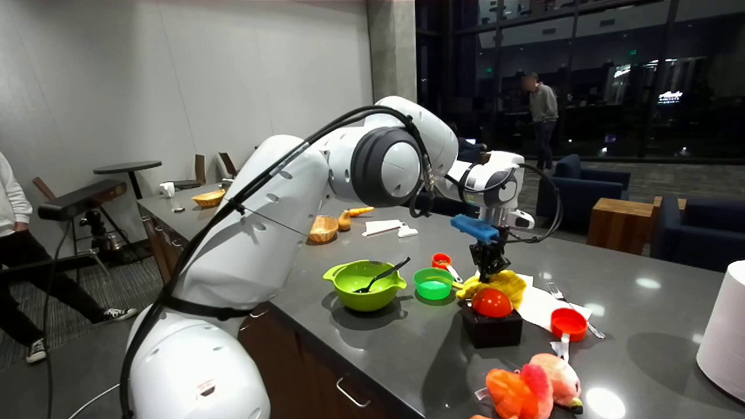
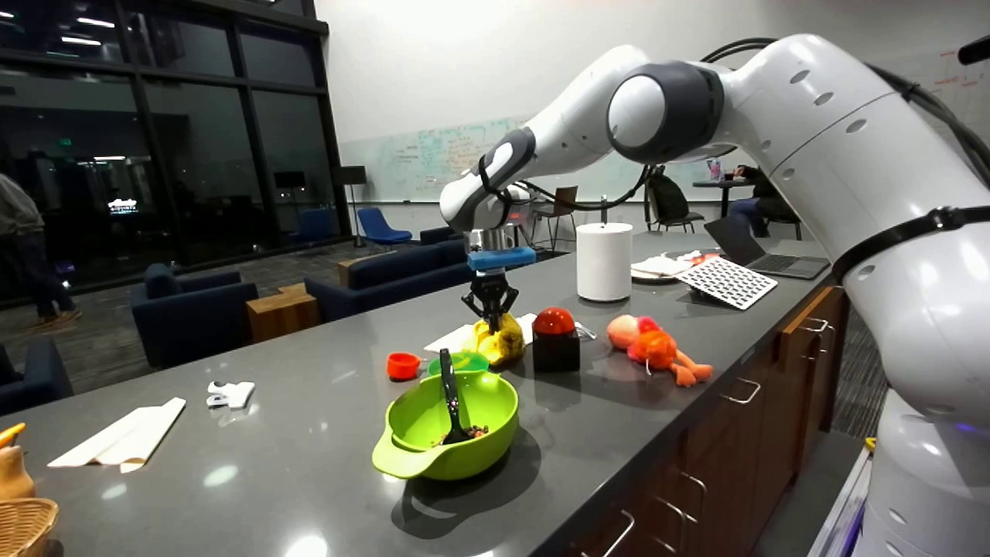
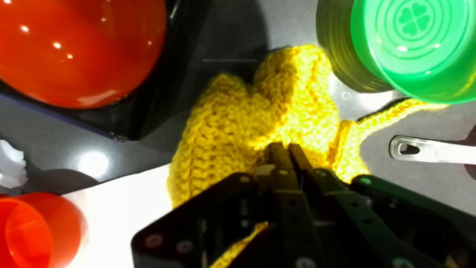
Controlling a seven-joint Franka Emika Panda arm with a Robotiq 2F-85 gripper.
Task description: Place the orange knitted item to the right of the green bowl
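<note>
1 gripper [image 3: 286,147], fingers nearly tog., pinching 1 yellow knit [image 3: 219,145]; can't tell if lifted. Wrist view: knit btwn 1 green cup [image 3: 416,56] & 1 red-domed box [image 3: 148,93], partly over 1 paper [image 3: 126,208]. In an exterior view: 1 lime bowl [image 1: 362,298] w/ 1 spoon [image 1: 387,272] in it, left of cup; knit right of both. Also 2 red cups [image 1: 568,326].

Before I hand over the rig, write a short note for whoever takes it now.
Gripper: shut, apparently on a pinch of the yellow knitted item; firmness unclear.
Things: the item partly overlaps white paper, near the black box; the green bowl holds a black spoon.
Done: gripper at the item, which shows right of the bowl in an exterior view, small green cup between.
Remaining: probably settle it there, release, withdraw.
</note>
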